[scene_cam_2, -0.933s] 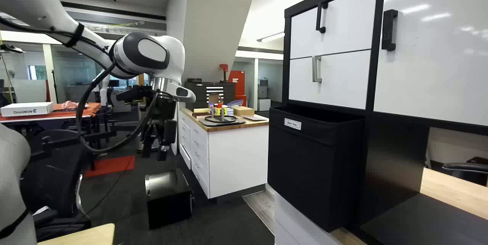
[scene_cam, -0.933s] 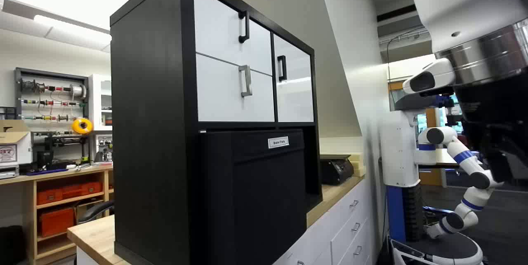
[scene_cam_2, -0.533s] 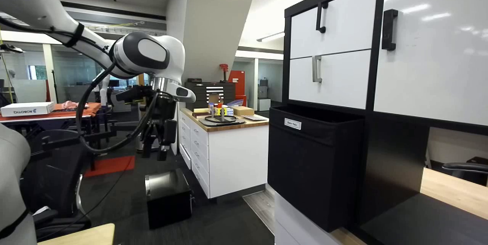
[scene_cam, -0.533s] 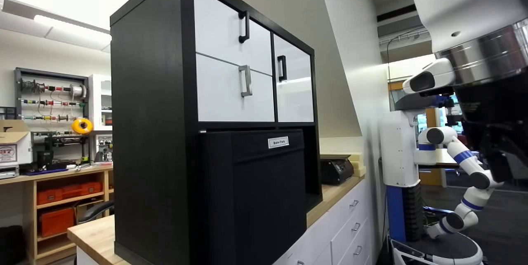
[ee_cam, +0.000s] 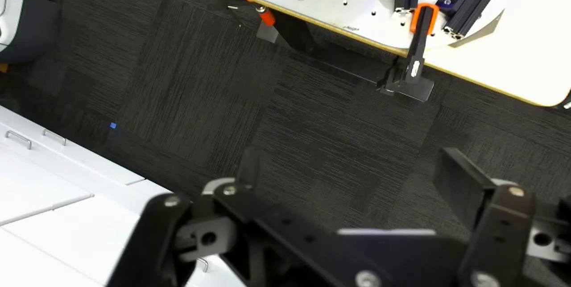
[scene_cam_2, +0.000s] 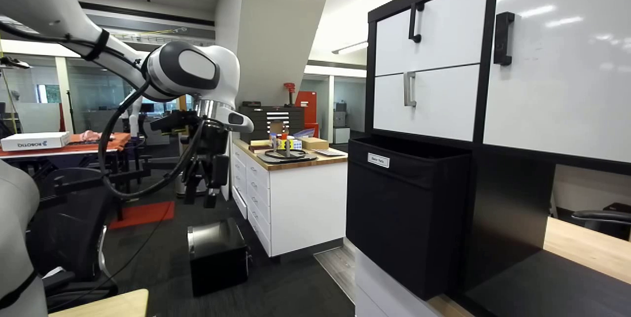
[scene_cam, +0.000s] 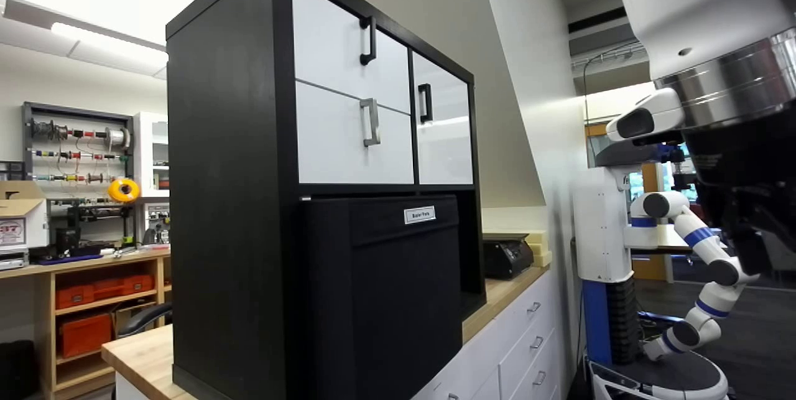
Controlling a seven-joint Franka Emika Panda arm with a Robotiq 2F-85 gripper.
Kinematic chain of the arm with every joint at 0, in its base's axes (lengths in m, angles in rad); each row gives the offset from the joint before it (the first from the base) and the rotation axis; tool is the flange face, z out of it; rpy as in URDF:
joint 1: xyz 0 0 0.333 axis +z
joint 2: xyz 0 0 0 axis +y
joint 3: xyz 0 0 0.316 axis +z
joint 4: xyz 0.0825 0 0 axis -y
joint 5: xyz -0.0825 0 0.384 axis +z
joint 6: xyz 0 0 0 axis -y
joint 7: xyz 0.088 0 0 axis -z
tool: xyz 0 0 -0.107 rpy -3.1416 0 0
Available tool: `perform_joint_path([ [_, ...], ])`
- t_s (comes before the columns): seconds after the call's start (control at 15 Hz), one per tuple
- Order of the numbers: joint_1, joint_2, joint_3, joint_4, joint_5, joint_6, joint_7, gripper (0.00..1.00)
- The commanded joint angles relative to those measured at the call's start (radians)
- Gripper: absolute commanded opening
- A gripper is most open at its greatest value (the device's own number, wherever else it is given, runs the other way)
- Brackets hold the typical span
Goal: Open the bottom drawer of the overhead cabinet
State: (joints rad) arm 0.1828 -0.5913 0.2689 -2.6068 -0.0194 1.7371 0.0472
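Observation:
The overhead cabinet (scene_cam: 224, 201) is a large black box with white fronts; it also shows in an exterior view (scene_cam_2: 482, 85). Its bottom drawer (scene_cam: 329, 145) has a wide white front and is shut flush; it also shows in an exterior view (scene_cam_2: 441, 105). Its small grey handle (scene_cam: 374, 123) stands vertical at the middle, also visible in an exterior view (scene_cam_2: 407, 89). My gripper (scene_cam_2: 200, 199) points down, well apart from the drawer and lower than its handle. In the wrist view the gripper (ee_cam: 354, 173) is open and empty over dark carpet. The drawer is out of the wrist view.
A black fabric bin (scene_cam_2: 394, 218) with a white label sits under the drawer and sticks out in front. A black-handled white drawer (scene_cam_2: 429, 31) lies above it. A white door (scene_cam_2: 562, 70) is beside it. A table with clamps (ee_cam: 321, 6) shows below in the wrist view.
My gripper's fingers have stayed wide open since the earliest frames. The arm has hardly moved. The drawer and cabinet look the same.

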Motion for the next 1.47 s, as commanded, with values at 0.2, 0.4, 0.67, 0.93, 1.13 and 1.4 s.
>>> perform_joint_path([
  [0.2,0.013,-0.017,-0.045,-0.001,0.007,0.077,0.005,1.0],
  [0.4,0.003,-0.028,-0.066,0.001,0.005,0.149,0.006,1.0],
  [0.67,-0.017,-0.04,-0.097,0.008,-0.003,0.247,0.011,1.0],
  [0.93,-0.042,-0.051,-0.123,0.026,-0.003,0.325,0.021,1.0],
  [1.13,-0.063,-0.062,-0.139,0.053,-0.004,0.367,0.026,1.0],
  [1.4,-0.093,-0.076,-0.142,0.082,-0.016,0.459,0.036,1.0],
])
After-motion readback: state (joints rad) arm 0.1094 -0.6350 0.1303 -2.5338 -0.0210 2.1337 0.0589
